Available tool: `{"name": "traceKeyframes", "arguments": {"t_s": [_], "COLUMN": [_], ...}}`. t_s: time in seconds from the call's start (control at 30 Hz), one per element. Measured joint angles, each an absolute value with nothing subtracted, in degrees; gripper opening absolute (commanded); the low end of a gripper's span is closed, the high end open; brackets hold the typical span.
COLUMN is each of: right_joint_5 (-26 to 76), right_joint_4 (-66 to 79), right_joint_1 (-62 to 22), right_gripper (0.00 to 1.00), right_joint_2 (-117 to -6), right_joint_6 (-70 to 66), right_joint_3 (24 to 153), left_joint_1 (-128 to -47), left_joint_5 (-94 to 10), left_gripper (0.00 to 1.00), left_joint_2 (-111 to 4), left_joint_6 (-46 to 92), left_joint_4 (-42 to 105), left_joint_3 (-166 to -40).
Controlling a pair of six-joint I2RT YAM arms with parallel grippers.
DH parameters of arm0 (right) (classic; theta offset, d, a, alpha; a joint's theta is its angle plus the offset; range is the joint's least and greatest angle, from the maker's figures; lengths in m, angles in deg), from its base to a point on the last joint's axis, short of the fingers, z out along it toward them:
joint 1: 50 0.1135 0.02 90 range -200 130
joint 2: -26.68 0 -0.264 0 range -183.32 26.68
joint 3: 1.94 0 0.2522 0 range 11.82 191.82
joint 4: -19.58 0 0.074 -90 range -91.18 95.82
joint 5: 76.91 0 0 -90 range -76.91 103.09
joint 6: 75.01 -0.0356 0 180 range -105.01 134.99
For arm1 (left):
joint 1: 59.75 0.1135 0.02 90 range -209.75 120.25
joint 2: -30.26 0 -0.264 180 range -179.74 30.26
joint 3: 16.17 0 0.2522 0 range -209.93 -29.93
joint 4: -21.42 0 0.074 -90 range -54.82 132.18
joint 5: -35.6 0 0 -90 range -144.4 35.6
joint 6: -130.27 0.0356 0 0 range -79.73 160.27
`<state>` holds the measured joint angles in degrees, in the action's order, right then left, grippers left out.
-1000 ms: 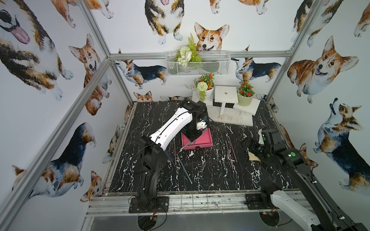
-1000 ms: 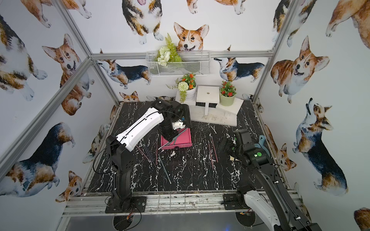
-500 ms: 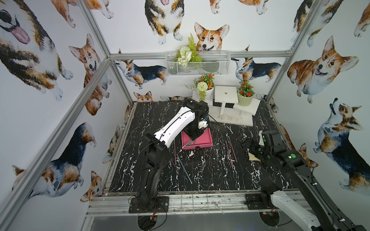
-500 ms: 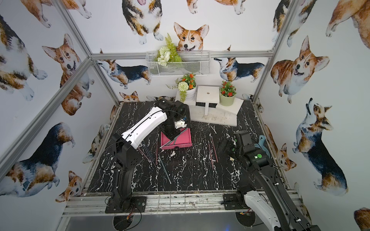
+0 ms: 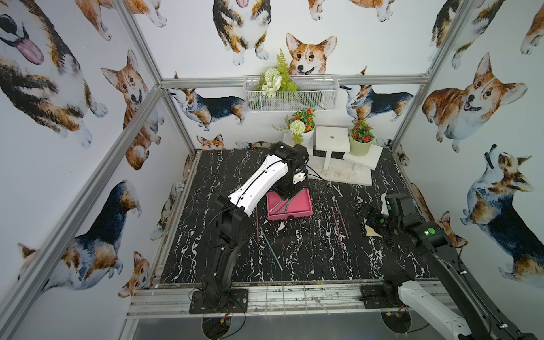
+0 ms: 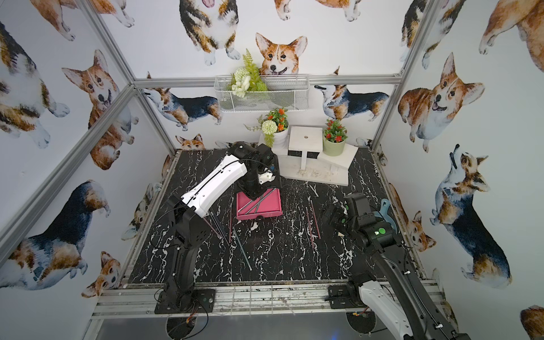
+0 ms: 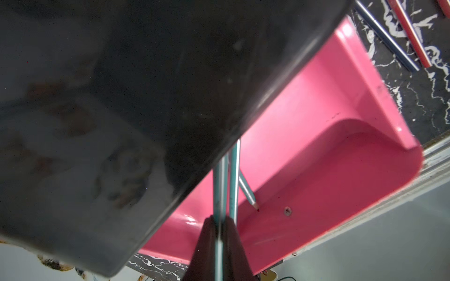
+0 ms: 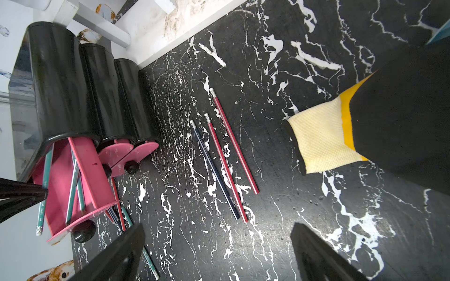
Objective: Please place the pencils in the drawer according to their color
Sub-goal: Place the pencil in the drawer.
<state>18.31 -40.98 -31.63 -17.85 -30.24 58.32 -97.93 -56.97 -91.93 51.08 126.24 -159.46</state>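
Left tool (image 7: 219, 226) apparently pinches green pencil (image 7: 220, 189) over pink drawer (image 7: 316, 170).

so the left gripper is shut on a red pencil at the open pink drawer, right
Not quite: the pencil is green, not red. The left wrist view shows the left gripper shut on a green pencil at the open pink drawer.
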Motion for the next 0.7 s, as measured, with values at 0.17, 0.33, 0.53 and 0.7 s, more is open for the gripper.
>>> {"name": "traceKeyframes", "arguments": {"t_s": [0.17,0.33,0.53,0.7], "right_joint_5": [18.98,19.14,19.16,19.14], "right_joint_4": [-40.92,-40.87,-40.87,-40.87], "right_joint_1": [-31.63,-31.63,-31.63,-31.63], "right_gripper": [1.0,1.0,1.0,1.0], "right_joint_2": [-17.72,-17.63,-17.39,-17.33], "right_joint_6": [-30.4,-30.42,-30.44,-30.37], "right_joint_3": [58.28,58.28,58.28,58.3], "left_joint_1": [-97.93,-97.93,-97.97,-97.95], "left_joint_5": [-57.49,-57.4,-56.77,-55.59], "left_gripper": [0.08,0.39,0.43,0.43], "left_joint_2": [-93.0,-93.33,-91.69,-85.7], "left_joint_6": [50.29,49.18,48.72,46.01], "left_joint_4": [125.59,125.06,124.69,123.6], "left_joint_3": [-160.75,-160.93,-160.79,-157.12]}}
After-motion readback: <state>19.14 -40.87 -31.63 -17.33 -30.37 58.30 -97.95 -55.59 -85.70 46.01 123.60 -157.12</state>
